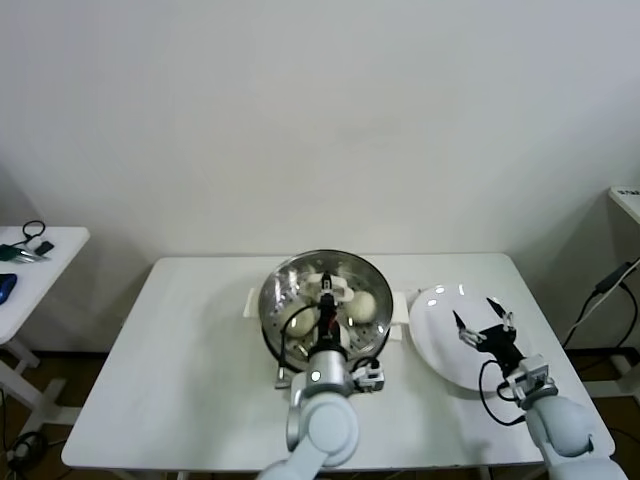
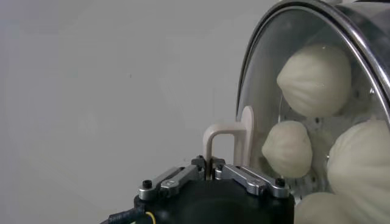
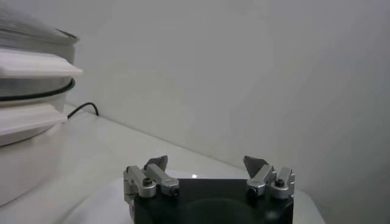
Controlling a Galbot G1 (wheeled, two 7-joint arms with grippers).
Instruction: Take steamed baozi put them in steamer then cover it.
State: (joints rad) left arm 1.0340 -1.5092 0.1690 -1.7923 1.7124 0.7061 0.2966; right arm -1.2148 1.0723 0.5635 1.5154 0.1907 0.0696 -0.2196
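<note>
The steamer, a shiny steel basket on a white pot base, stands mid-table. Over it lies the clear glass cover with a metal rim. My left gripper is shut on the cover's white handle; its jaws pinch the handle's thin leg. Several cream-white baozi show through the glass inside the basket, one of them the baozi. I cannot tell whether the cover sits fully on the rim. My right gripper hangs open and empty over the plate.
A flat white plate with nothing on it lies right of the steamer. The steamer's white base and handle stand to one side of the right gripper. A side table with scissors and tools stands off the table's left.
</note>
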